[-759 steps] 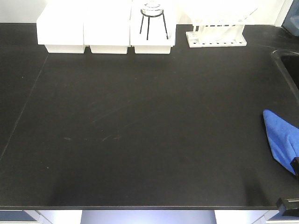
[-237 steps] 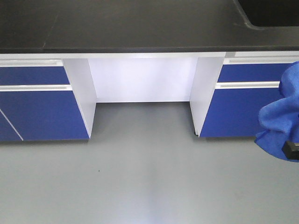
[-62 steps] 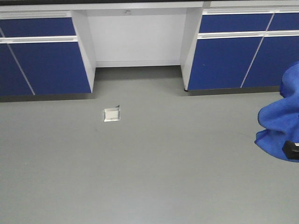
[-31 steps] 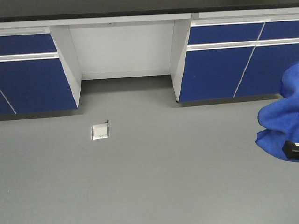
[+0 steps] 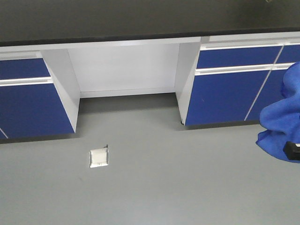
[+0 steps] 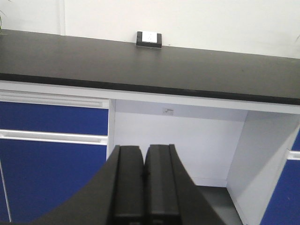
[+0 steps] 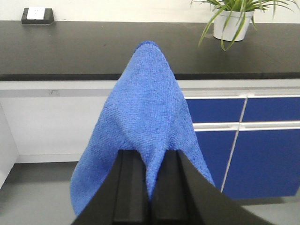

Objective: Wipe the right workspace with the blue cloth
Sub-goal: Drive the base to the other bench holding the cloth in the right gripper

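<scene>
The blue cloth point(image 7: 145, 103) hangs in a peak from my right gripper point(image 7: 149, 154), which is shut on its lower fold. In the front view the cloth point(image 5: 281, 122) fills the right edge, in mid-air above the floor. The right workspace point(image 7: 93, 47) is a matte black benchtop ahead of me with a small white-faced outlet box point(image 7: 37, 15) at its back. The same benchtop point(image 6: 140, 65) and outlet box point(image 6: 149, 39) show in the left wrist view. My left gripper point(image 6: 144, 149) is shut, holds nothing, and is off the bench.
Blue cabinet doors point(image 5: 225, 98) and a white knee recess point(image 5: 124, 70) sit under the benchtop point(image 5: 140, 18). A small square metal plate point(image 5: 99, 158) lies in the grey floor. A potted plant point(image 7: 232, 18) stands at the back right of the bench.
The bench front and floor plate have shifted down in the front view, and the black top now shows along the upper edge. The cloth stays held in the right gripper.
</scene>
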Motion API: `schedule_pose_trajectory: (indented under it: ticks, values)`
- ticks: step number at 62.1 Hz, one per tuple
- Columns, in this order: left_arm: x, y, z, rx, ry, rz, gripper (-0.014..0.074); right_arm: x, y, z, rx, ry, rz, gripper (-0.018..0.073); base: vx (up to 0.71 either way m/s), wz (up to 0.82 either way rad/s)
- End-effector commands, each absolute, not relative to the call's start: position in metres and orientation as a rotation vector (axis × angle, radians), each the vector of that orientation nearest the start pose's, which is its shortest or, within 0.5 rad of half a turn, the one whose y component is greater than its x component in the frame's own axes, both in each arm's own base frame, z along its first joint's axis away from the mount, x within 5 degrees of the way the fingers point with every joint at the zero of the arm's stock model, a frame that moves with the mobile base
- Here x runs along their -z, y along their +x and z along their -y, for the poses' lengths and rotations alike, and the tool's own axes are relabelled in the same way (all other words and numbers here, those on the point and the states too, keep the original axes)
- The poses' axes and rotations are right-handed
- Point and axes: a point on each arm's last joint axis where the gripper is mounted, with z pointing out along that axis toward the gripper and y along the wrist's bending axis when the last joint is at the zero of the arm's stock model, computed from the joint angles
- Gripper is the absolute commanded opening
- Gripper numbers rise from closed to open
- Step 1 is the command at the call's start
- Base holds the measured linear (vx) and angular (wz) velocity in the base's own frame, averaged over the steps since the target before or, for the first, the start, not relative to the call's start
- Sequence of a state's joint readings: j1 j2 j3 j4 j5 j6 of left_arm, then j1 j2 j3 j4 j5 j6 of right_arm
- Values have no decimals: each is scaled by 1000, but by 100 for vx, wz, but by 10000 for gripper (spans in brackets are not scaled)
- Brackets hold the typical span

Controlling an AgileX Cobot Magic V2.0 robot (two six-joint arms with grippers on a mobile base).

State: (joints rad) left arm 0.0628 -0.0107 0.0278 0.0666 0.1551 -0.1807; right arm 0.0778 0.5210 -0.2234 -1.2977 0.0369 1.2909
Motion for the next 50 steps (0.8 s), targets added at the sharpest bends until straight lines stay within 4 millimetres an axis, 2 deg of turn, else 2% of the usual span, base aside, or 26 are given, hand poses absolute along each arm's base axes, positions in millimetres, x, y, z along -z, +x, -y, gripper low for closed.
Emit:
schedule_pose_trajectory:
  ticks: [1, 50]
  values:
    - [-188, 57, -4, 46, -148, -1580, -6, -256, 114, -7, -21, -75, -1756, -8, 38, 6]
    - [-188, 57, -4, 46, -148, -1580, -6, -256, 114, -7, -21, -75, -1756, -8, 39, 11]
